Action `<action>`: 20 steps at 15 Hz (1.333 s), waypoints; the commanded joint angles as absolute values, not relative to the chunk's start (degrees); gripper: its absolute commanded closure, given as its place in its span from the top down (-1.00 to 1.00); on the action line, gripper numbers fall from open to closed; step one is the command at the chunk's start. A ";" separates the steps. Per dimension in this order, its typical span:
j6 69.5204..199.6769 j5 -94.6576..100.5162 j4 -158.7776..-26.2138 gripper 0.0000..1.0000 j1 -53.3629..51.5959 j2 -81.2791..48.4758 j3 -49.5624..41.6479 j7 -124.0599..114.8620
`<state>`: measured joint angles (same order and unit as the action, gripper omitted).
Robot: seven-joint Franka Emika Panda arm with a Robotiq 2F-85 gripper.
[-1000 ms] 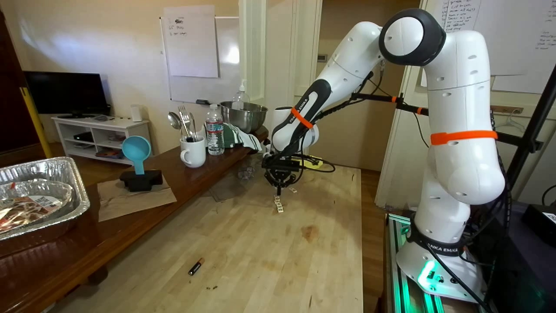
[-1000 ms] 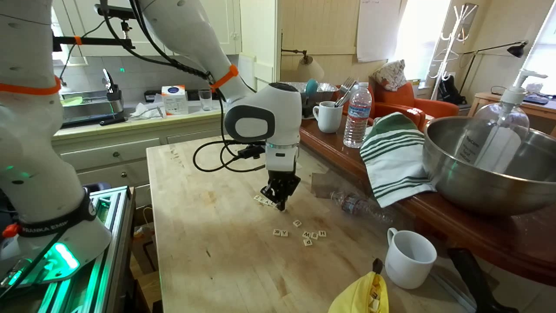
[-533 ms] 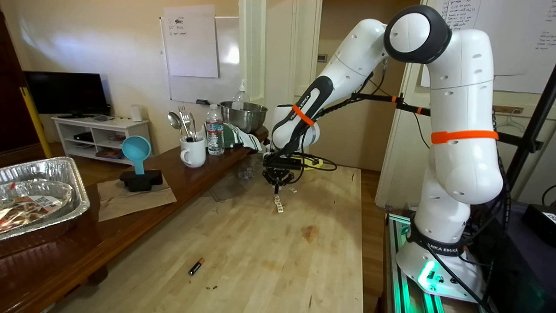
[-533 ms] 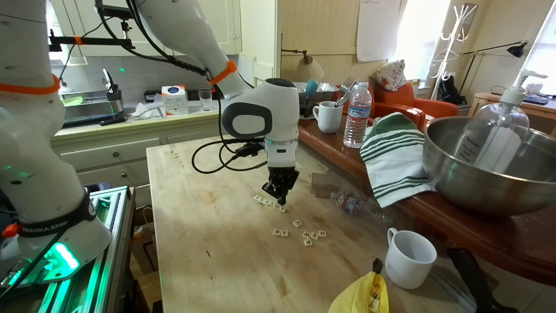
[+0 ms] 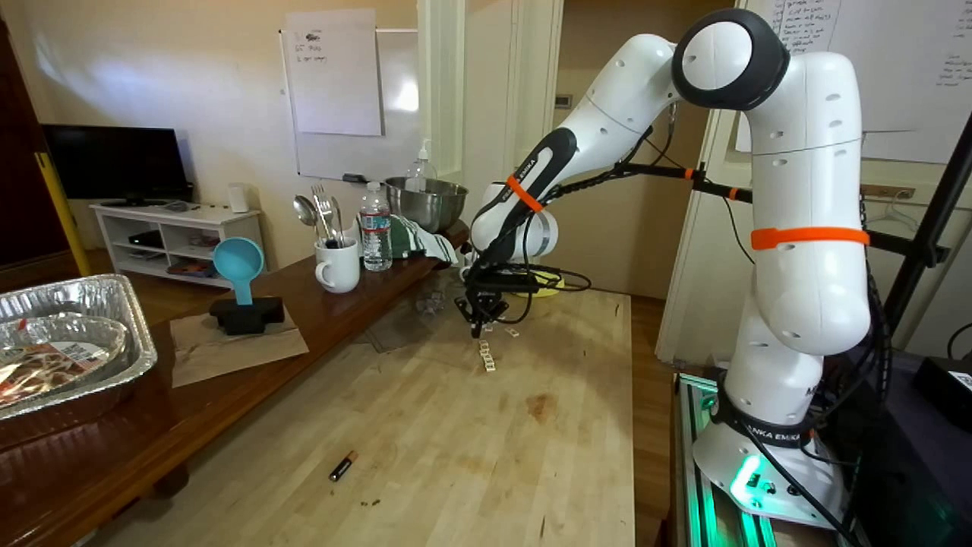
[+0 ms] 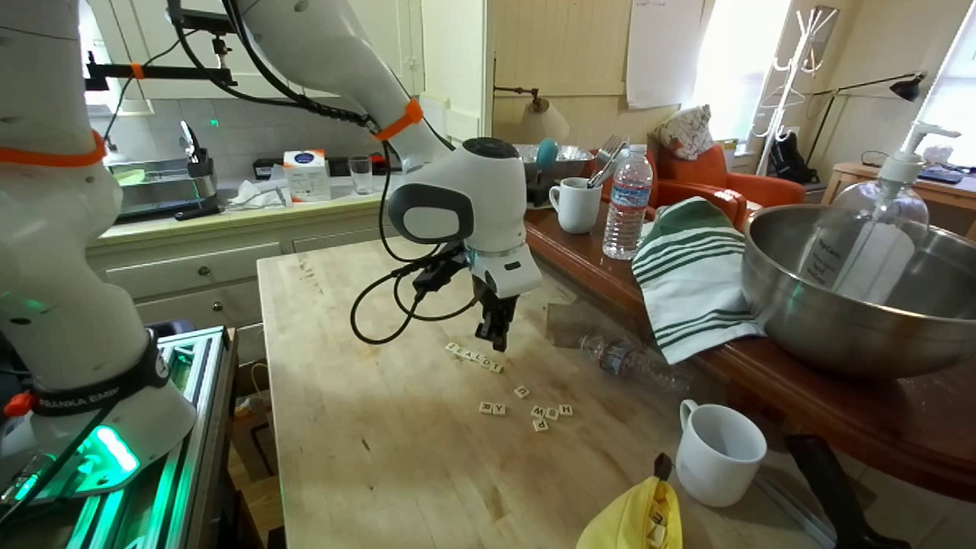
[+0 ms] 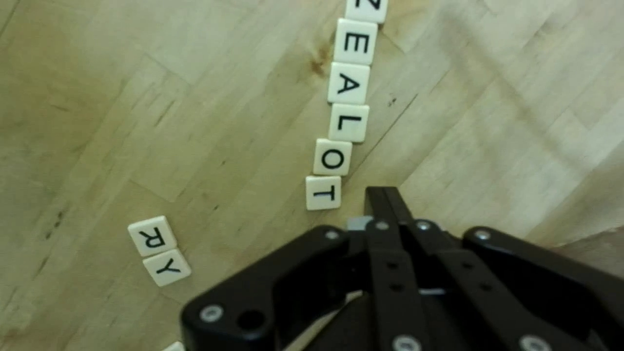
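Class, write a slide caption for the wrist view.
Letter tiles spelling ZEALOT lead across the wooden tabletop toward the closed black hand.

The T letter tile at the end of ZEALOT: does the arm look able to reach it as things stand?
Probably yes: the gripper hangs near the T tile with nothing visible between them, though to grasp, its shut jaws must open.

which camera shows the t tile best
The wrist view: the T tile appears large, whole and uncovered there, its letter plain, at the end of the ZEALOT row. In both exterior views it is just a tiny pale square at one end of that row, its letter far harder to read.
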<state>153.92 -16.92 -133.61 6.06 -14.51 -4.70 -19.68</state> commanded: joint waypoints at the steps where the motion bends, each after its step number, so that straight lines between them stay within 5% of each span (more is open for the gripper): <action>1: 154.14 -19.52 -133.96 -1.00 8.43 -14.55 -2.54 -6.86; 20: 150.09 -15.84 -137.06 -1.00 13.42 -11.90 1.42 36.63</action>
